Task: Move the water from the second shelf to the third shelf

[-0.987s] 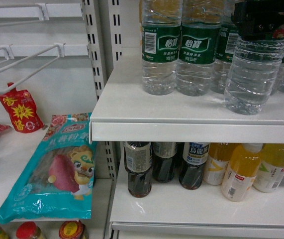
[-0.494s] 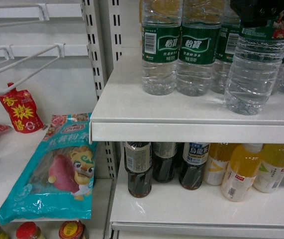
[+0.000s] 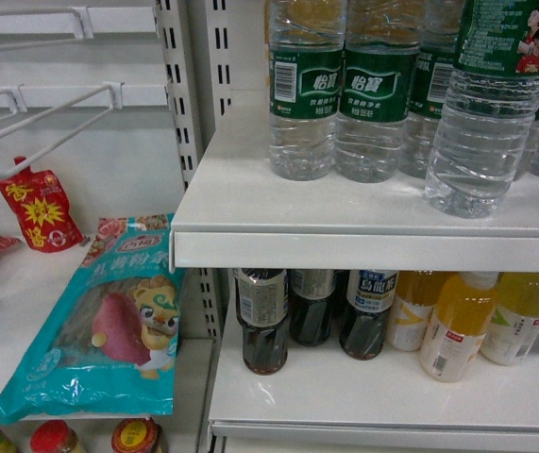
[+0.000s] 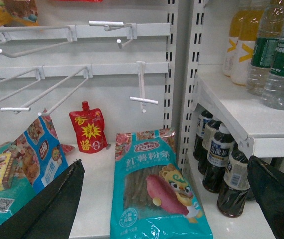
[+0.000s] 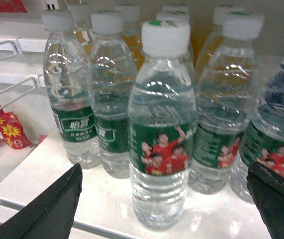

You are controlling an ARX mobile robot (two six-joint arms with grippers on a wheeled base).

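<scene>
The water (image 5: 162, 129) is a clear ribbed bottle with a white cap and a green label showing red-shirted figures. It stands upright at the front of the white shelf (image 5: 57, 169), ahead of several similar bottles. In the head view this water (image 3: 481, 123) is at the front right of the upper shelf (image 3: 345, 222). My right gripper (image 5: 164, 167) is open, with its black fingers wide on either side of the bottle and not touching it. My left gripper (image 4: 165, 161) is open and empty above a teal snack bag (image 4: 154, 194). Neither gripper shows in the head view.
Green-labelled water bottles (image 3: 343, 90) fill the shelf behind. The shelf below holds dark drink bottles (image 3: 311, 307) and orange juice bottles (image 3: 463, 321). To the left are wire hooks (image 3: 52, 113), a red pouch (image 3: 41, 209) and the teal bag (image 3: 109, 321).
The right gripper, at the top of the bottle in the head view before, has drawn back out of that view. The bottle stays standing in the same spot.
</scene>
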